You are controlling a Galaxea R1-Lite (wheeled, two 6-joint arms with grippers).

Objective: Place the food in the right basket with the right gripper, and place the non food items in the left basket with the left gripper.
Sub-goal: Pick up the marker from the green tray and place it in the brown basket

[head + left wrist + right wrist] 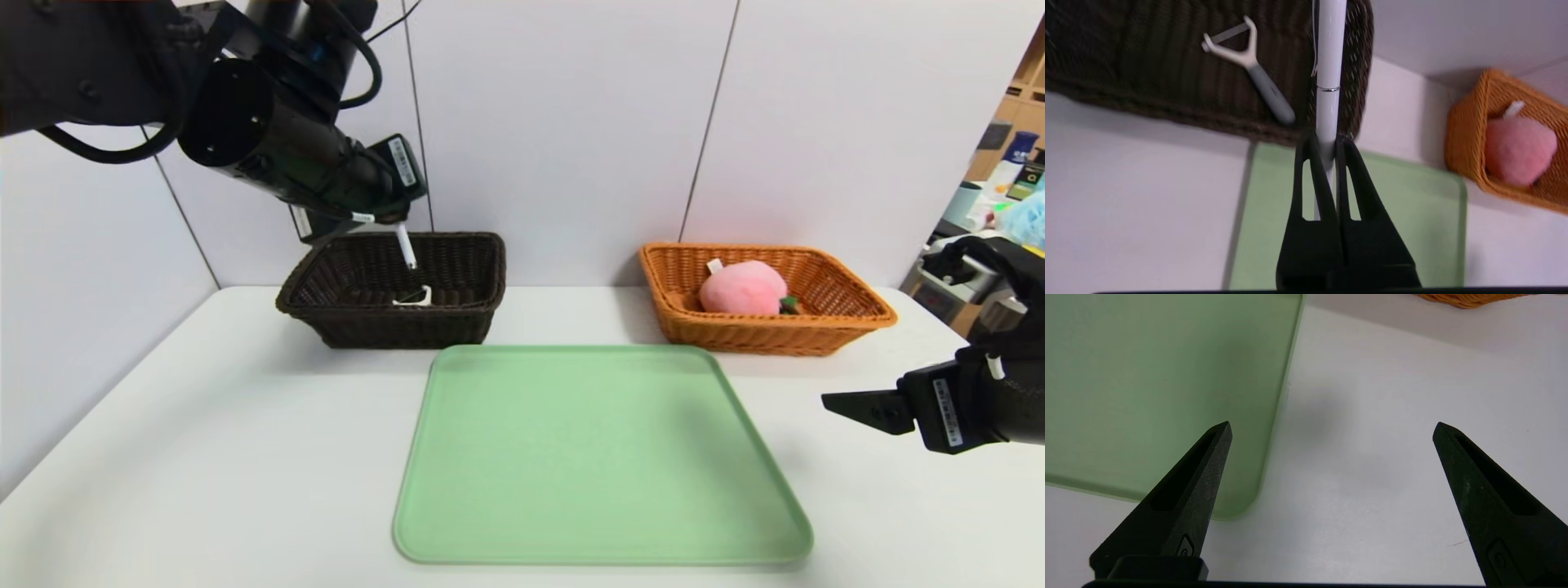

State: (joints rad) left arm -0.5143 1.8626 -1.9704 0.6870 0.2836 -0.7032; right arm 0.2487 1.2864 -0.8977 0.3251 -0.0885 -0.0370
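Observation:
My left gripper (1325,141) is shut on the slim white pen (1329,61), which hangs from it (406,245) above the dark brown left basket (326,306). The white-headed peeler (1249,69) with its grey handle lies on that basket's floor (415,298). The pink plush peach (741,287) rests inside the orange-tan right basket (849,314), also seen from the left wrist (1519,149). My right gripper (1331,426) hovers open over bare table at the right, beside the tray's corner, holding nothing.
A pale green tray (600,457) lies flat in the middle of the white table (204,457), in front of both baskets. A white panelled wall stands just behind the baskets. Shelving and clutter sit beyond the table's right edge.

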